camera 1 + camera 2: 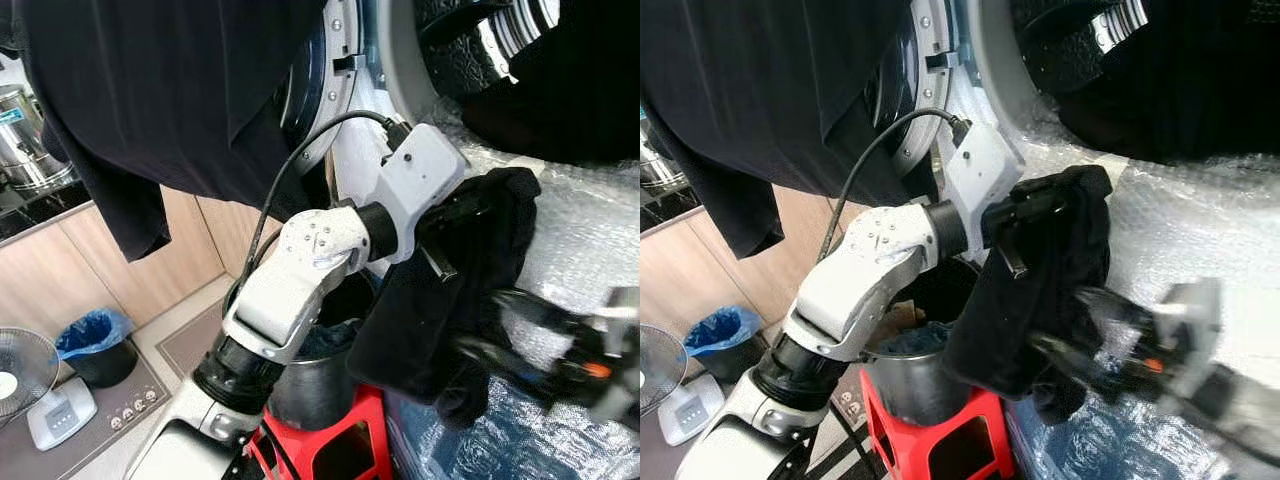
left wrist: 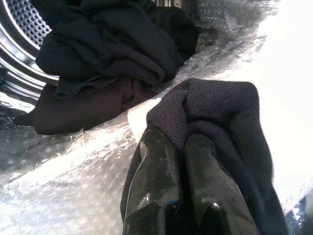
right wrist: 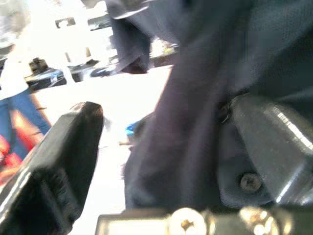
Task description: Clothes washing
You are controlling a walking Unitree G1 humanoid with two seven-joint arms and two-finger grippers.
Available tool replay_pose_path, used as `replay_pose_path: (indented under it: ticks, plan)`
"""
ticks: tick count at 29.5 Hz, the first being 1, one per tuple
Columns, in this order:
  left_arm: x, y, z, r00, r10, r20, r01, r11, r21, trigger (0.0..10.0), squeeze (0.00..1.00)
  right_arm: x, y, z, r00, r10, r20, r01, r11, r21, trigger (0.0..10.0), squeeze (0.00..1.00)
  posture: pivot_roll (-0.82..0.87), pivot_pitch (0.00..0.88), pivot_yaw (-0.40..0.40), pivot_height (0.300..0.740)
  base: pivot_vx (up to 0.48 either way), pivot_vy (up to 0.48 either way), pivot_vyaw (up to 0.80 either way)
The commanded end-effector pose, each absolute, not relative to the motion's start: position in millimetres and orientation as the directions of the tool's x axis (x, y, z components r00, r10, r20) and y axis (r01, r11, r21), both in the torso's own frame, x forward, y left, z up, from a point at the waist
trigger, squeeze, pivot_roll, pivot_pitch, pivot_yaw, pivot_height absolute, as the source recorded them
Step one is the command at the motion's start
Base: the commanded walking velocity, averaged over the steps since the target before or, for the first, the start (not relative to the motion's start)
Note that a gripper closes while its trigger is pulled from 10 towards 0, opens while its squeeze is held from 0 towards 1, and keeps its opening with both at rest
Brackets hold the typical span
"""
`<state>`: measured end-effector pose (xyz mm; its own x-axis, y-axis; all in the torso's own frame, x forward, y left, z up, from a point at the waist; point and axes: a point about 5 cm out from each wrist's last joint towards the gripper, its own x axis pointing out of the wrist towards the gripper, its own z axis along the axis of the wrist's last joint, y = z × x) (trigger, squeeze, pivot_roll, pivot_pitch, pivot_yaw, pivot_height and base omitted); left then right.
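a home laundry corner beside a kitchen: a front-loading washing machine [image 1: 350,70] with its steel drum [image 2: 19,29] open, wood-fronted cabinets [image 1: 150,260], a metal urn [image 1: 30,140] on the counter, a small fan [image 1: 25,375].

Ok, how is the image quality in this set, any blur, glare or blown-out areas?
Head views: sharp on the left arm and the dark garment it holds, but the right gripper is smeared by motion blur. Left wrist view: bubble wrap blown out to white at one side, drum in shade. Right wrist view: soft and blurred throughout, background overexposed.
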<state>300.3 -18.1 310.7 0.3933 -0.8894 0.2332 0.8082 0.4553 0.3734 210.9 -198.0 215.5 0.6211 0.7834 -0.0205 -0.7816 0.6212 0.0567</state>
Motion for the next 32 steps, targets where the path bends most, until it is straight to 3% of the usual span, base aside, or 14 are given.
replay_pose_path:
  ticks: [1, 9, 12, 22, 32]
  plan:
    - [298.7, -18.2, 322.2, 0.391, -0.879, 0.273, 0.775, 0.474, 0.418, 10.0, 0.00, 208.1, -185.8, 218.4, 0.598, 0.801, -0.016, -0.800, 0.598, 0.048, 10.0, 0.00, -0.19, 0.049, 0.098, 0.740, 0.000, 0.000, 0.00]
    - [303.4, -22.6, 327.4, 0.440, -0.846, 0.301, 0.738, 0.532, 0.415, 10.0, 0.00, 214.7, -166.3, 215.0, 0.671, 0.741, -0.002, -0.737, 0.668, 0.101, 10.0, 0.00, -0.18, 0.053, 0.087, 0.740, 0.000, 0.000, 0.00]
    - [301.0, -26.2, 330.8, 0.434, -0.842, 0.320, 0.743, 0.536, 0.400, 10.0, 0.00, 222.4, -165.2, 212.4, 0.739, 0.674, -0.030, -0.668, 0.737, 0.104, 10.0, 0.00, -0.18, 0.054, 0.083, 0.740, 0.000, 0.000, 0.00]
    - [295.0, -28.4, 335.9, 0.420, -0.838, 0.349, 0.753, 0.536, 0.381, 10.0, 0.00, 237.4, -195.9, 204.8, 0.872, 0.476, -0.115, -0.474, 0.879, 0.045, 10.0, 0.00, -0.17, 0.045, 0.077, 0.740, 0.000, 0.000, 0.00]
    - [285.2, -30.5, 331.8, 0.421, -0.842, 0.338, 0.769, 0.529, 0.358, 10.0, 0.00, 253.0, -217.5, 224.0, 0.951, 0.310, -0.020, -0.309, 0.951, 0.027, 10.0, 0.00, -0.17, 0.025, 0.067, 0.740, 0.000, 0.000, 0.00]
